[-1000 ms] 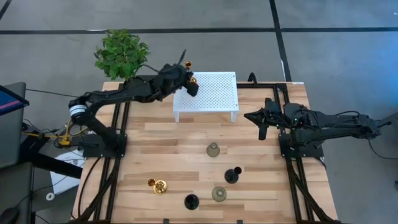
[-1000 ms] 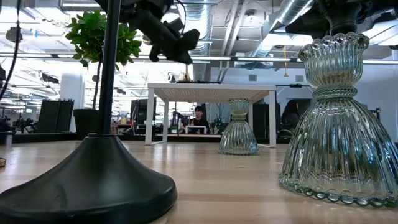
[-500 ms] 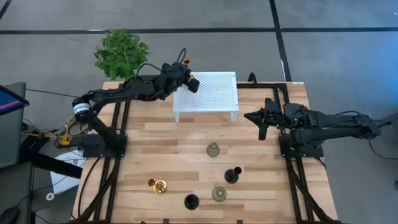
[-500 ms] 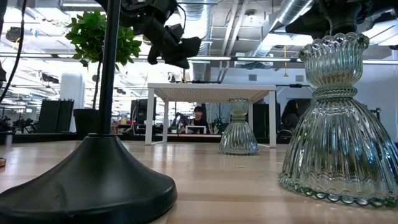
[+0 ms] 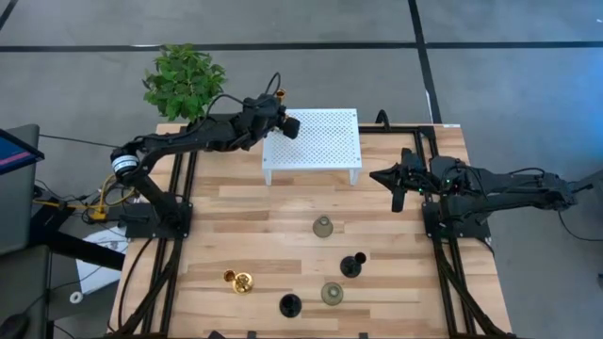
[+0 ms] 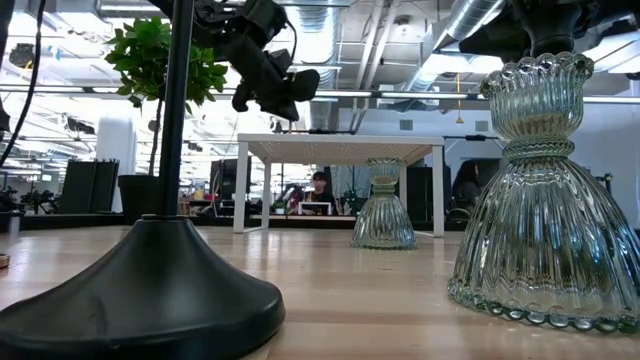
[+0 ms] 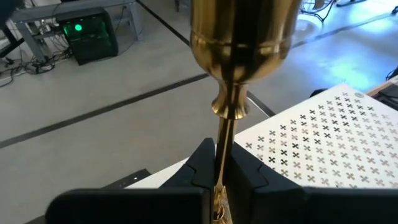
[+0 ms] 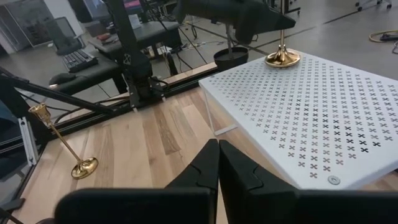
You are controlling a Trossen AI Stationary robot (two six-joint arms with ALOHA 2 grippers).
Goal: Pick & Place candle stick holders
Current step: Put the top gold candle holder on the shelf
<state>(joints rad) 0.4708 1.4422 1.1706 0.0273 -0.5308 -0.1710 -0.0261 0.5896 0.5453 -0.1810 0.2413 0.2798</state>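
While its base rests on the white rack (image 8: 323,118), gold candle stick holder (image 7: 239,50) stem clamped in left tool (image 7: 219,163), right tool (image 8: 217,163) closed, empty.

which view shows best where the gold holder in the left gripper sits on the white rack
Right wrist view: the gold holder's base rests on the white rack's corner. The left wrist view shows only its cup and stem; the high view hides it under the left gripper.

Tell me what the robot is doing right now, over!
Left gripper shut on gold candle holder, standing it on the white rack's corner. Right gripper shut, empty, waiting beside the rack. Nothing in the way.
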